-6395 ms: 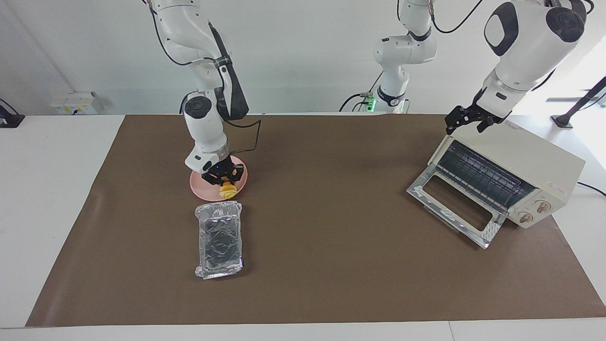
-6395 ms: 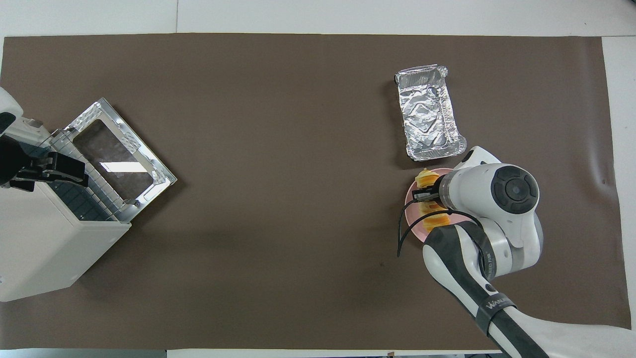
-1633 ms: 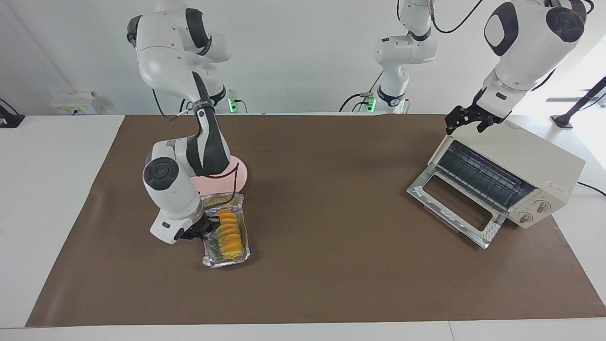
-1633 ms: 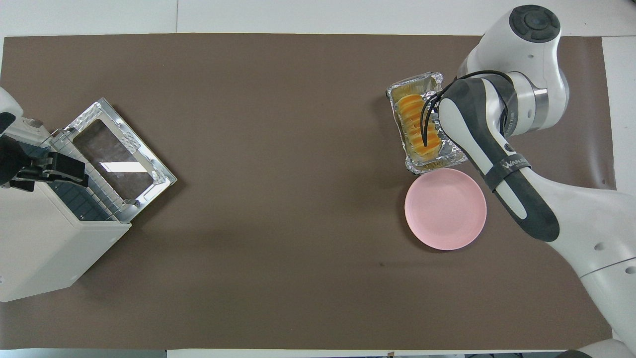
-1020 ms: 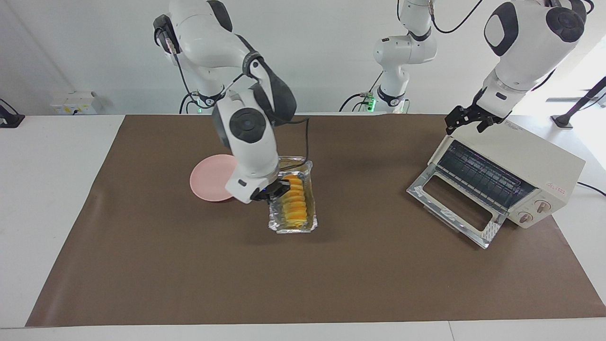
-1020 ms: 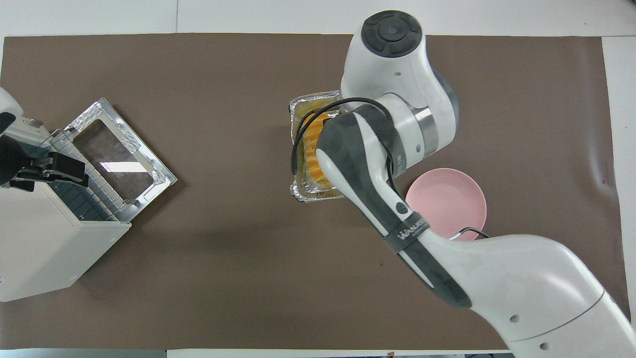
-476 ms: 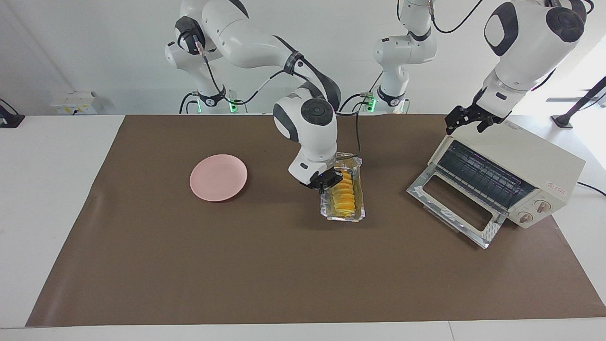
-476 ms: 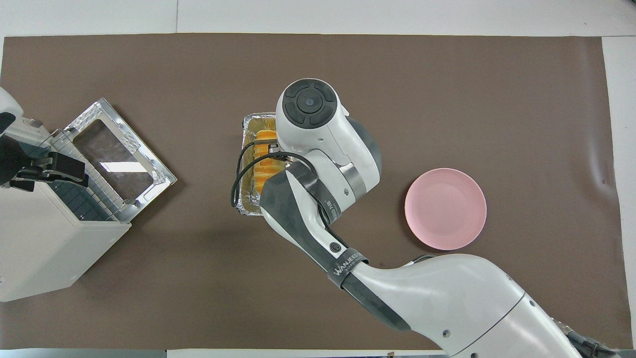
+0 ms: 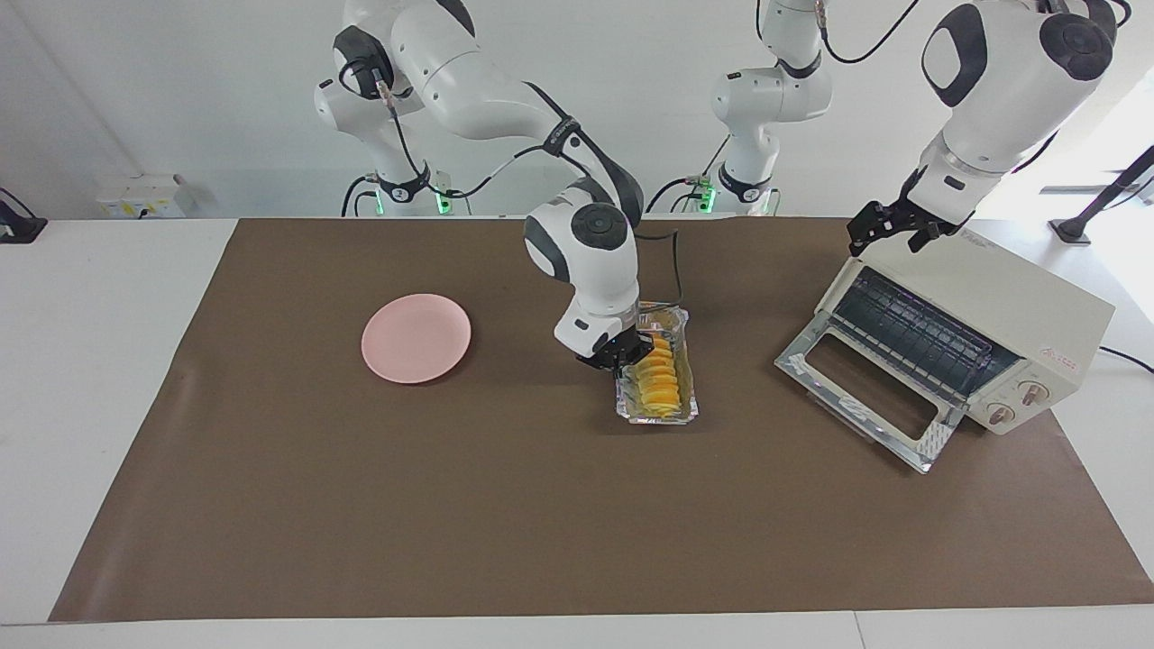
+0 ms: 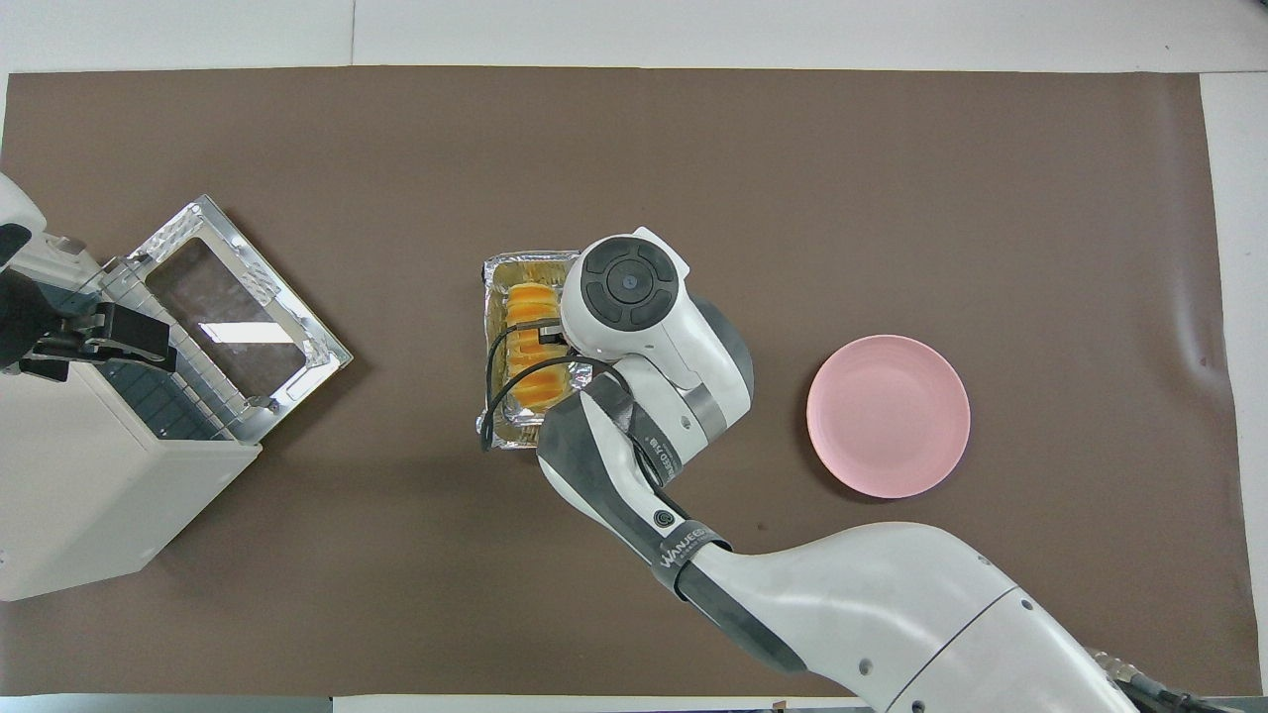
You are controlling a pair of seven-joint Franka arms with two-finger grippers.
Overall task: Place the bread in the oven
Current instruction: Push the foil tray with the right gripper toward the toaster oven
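Table fills both views, white at the edges and covered by a brown mat; a plain white wall runs across the top of the facing view. I see the oven at the right of the facing view and the left of the overhead one, unmoved, its glass door dropped open onto the mat and the rack showing inside.

My right arm has travelled most. Half a second ago its wrist stood slightly higher in the facing view; now the right gripper sits low at frame centre, clamped on the rim of the foil tray, on the edge toward the right arm's end of the table. The tray has barely shifted since then, but it is well away from the pink plate, which it lay beside earlier. The bread lies in the tray, well apart from the oven.

The left gripper waits over the oven's top corner, where it was before; its fingers are fully open.
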